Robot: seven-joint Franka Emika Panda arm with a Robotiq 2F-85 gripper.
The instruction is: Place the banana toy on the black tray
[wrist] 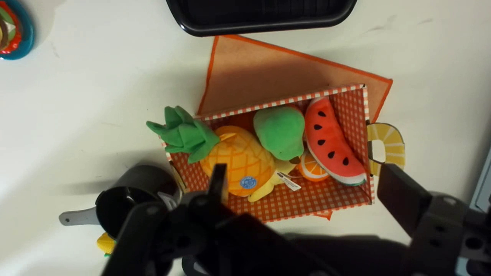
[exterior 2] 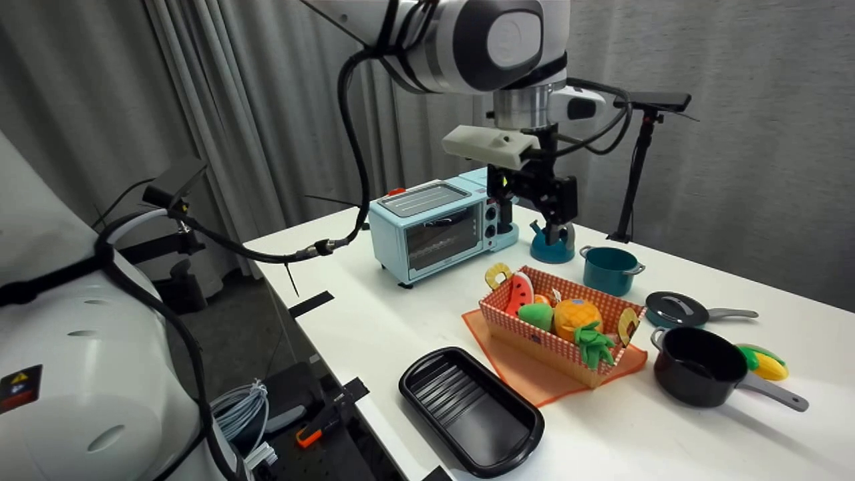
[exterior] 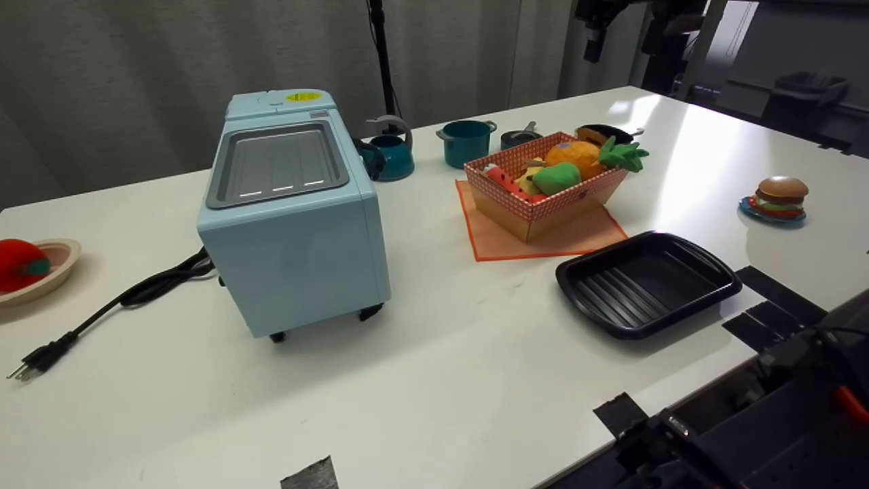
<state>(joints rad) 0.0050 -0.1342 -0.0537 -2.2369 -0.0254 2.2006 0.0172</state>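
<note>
Wrist view: the gripper (wrist: 305, 174) is hanging above the table (wrist: 96, 96) with its two fingers (wrist: 401, 199) standing wide apart, unclenched. Below it the checkered basket (wrist: 299, 200) is sitting, and inside that I'm spotting the pale-yellow banana toy (wrist: 266, 188), which is lying partly hidden by the orange pineapple (wrist: 241, 165) and the green pear (wrist: 279, 130). In an exterior view the black tray (exterior 2: 491, 424) is resting lower than the gripper and off toward the robot's white body (exterior 2: 87, 381), its partly ridged bottom facing up.
</note>
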